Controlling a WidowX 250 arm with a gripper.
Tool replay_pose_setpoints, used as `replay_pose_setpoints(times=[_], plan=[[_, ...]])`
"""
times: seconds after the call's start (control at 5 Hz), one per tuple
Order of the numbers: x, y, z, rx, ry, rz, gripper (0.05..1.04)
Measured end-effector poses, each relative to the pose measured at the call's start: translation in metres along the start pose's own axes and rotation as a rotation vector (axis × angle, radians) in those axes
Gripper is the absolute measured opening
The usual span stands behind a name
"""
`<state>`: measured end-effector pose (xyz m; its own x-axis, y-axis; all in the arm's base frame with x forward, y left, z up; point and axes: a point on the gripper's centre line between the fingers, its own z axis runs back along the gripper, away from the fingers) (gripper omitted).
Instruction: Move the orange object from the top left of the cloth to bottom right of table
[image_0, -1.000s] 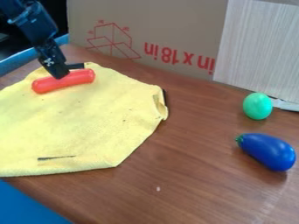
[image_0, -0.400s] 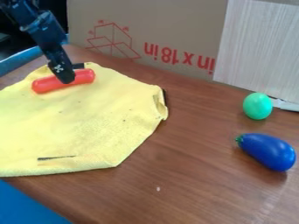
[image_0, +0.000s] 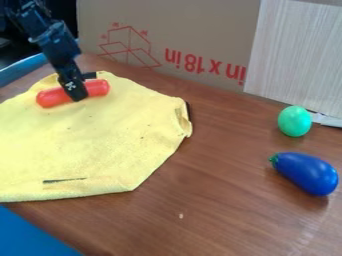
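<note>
Tool (image_0: 84, 87) stands across the orange cylinder (image_0: 100, 88); whether it grips cannot be determined. Cylinder lies on the yellow cloth (image_0: 100, 135), upper left. Blue toy eggplant (image_0: 307, 172) and green egg-shaped object (image_0: 294, 121) rest rightward on the wooden surface (image_0: 220, 200).

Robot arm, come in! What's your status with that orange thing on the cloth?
Gripper over orange object. Object on yellow cloth, not yet delivered. Blue eggplant at table's right, possibly crowding the drop-off.
</note>
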<state>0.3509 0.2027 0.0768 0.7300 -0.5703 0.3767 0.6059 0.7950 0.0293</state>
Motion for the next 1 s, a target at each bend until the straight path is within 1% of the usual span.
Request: replay_pose_setpoints(times=[0.2,0.4,0.6,0.8,1.0], plan=[[-0.003,0.002,-0.002,0.019,0.011,-0.003,0.472],[-0.007,0.003,-0.003,0.038,0.031,-0.012,0.469],[-0.003,-0.005,-0.003,0.003,0.006,-0.034,0.470],[0.020,-0.027,0.013,-0.033,-0.081,-0.111,0.470],[0.052,-0.059,0.032,-0.093,-0.184,-0.163,0.470]])
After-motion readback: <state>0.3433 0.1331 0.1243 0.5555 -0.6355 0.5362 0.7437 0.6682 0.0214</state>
